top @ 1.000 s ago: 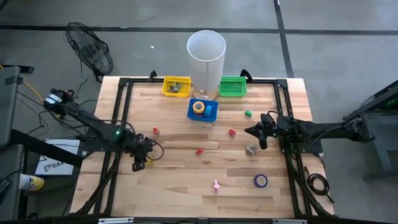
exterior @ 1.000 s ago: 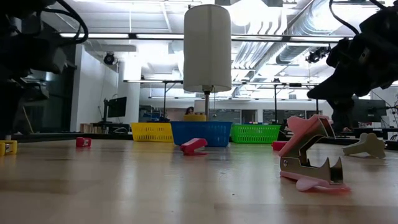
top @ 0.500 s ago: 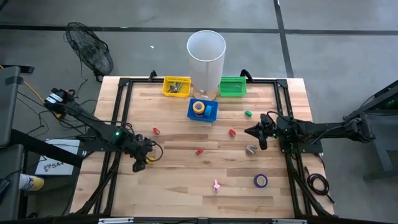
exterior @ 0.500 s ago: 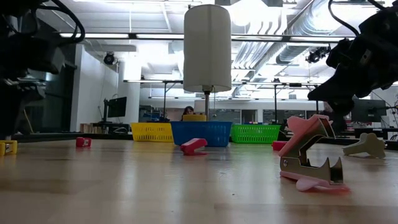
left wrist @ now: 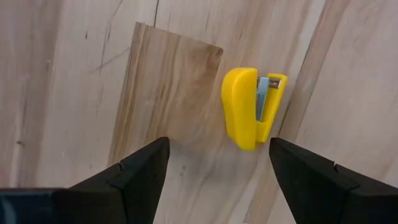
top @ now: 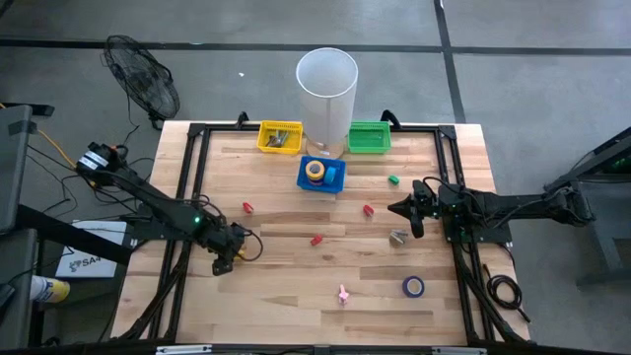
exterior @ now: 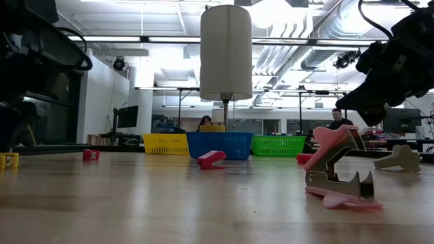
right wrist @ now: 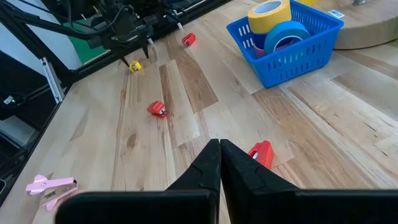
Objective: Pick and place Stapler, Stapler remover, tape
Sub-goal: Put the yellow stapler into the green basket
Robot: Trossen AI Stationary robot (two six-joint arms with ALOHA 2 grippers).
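Note:
My left gripper [left wrist: 217, 163] is open and points down at the table, near its left edge [top: 223, 256]. A small yellow stapler [left wrist: 252, 109] lies flat on the wood just beyond the fingertips, untouched; the low view shows the yellow stapler [exterior: 8, 160] too. My right gripper [right wrist: 219, 163] is shut and hovers at the table's right side [top: 408, 213], near a red stapler [right wrist: 261, 153]. A pink staple remover [top: 343, 294] and a purple tape roll [top: 413, 286] lie near the near edge. A grey staple remover [top: 397, 237] lies by the right gripper.
Along the far edge stand a yellow basket [top: 280, 136], a tall white cylinder [top: 326, 87] and a green basket [top: 369, 136]. A blue basket [top: 333, 177] in front of the cylinder holds tape rolls. Red staplers [top: 247, 207] [top: 316, 239] and a green piece [top: 392, 179] lie scattered.
My left arm has edged a little toward the table's right and near edge, and its gripper now stands over the yellow stapler. The right arm and all objects have kept still.

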